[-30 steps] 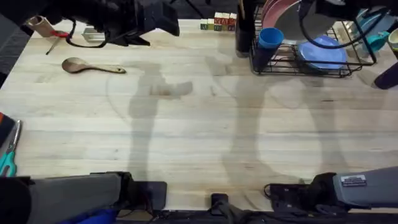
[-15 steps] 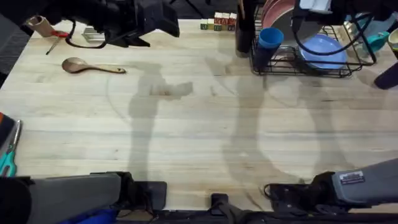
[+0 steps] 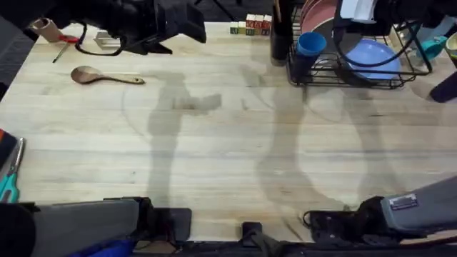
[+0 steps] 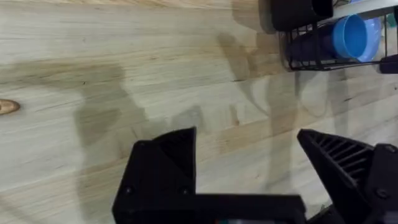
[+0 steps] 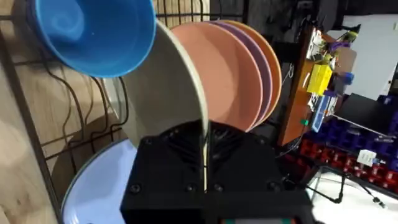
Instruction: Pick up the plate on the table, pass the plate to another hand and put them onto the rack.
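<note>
The tabletop (image 3: 214,143) is pale wood with light grain running in long planks. The rack (image 3: 325,71) is black wire. The plate (image 5: 171,93) is plain white, beside a pink plate (image 5: 227,74). A cup (image 3: 310,44) is bright blue; a flat plate (image 3: 377,58) is light blue. The spoon (image 3: 100,76) is brown wood.

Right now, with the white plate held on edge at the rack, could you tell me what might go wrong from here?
1. The right end effector pinches the plate only at its rim, upright; the glossy rim could slip or swing on release.
2. The pink plate stands close behind and the blue cup close beside; the plate could knock either.
3. The light blue plate lies flat in the rack beneath, so a drop might strike it.
</note>
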